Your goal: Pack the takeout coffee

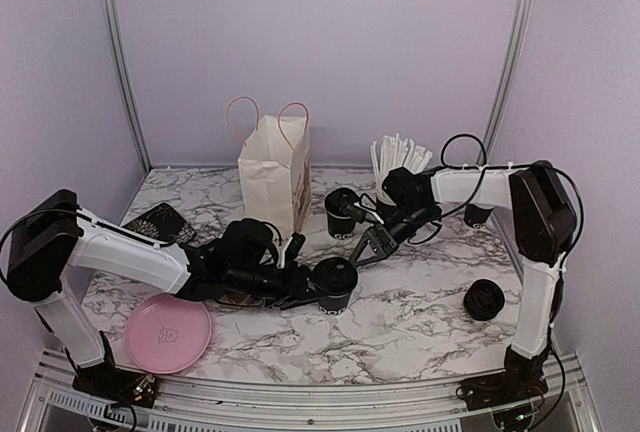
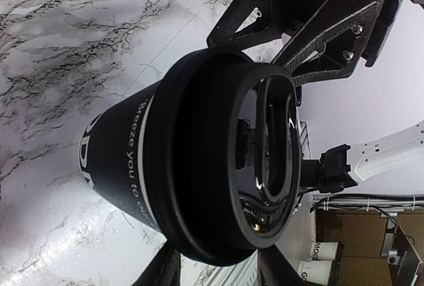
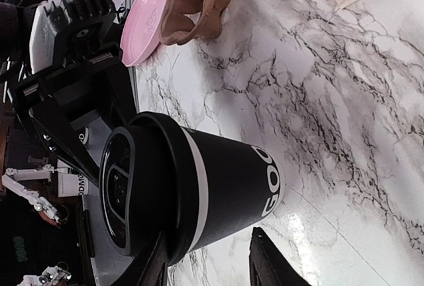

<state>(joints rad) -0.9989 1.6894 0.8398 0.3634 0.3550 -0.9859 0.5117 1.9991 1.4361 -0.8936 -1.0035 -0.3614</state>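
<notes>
Looks like the grab step: the takeout coffee (image 1: pixel 335 284) stands mid-tabletop (image 1: pixel 420 317), just near of the paper bag (image 1: pixel 272 177), with the left gripper (image 1: pixel 312 289) straddling it (can't tell if it's pinching) and the right gripper (image 1: pixel 368 250) spread beside the lid, so next it needs a firm squeeze and a level lift.

Lab robot cell: framed lilac walls (image 1: pixel 320 42), marbled tabletop (image 1: pixel 420 317)

Top view high, looking down; wrist views close, opposed, sharing takeout coffee (image 2: pixel 185 167).
</notes>
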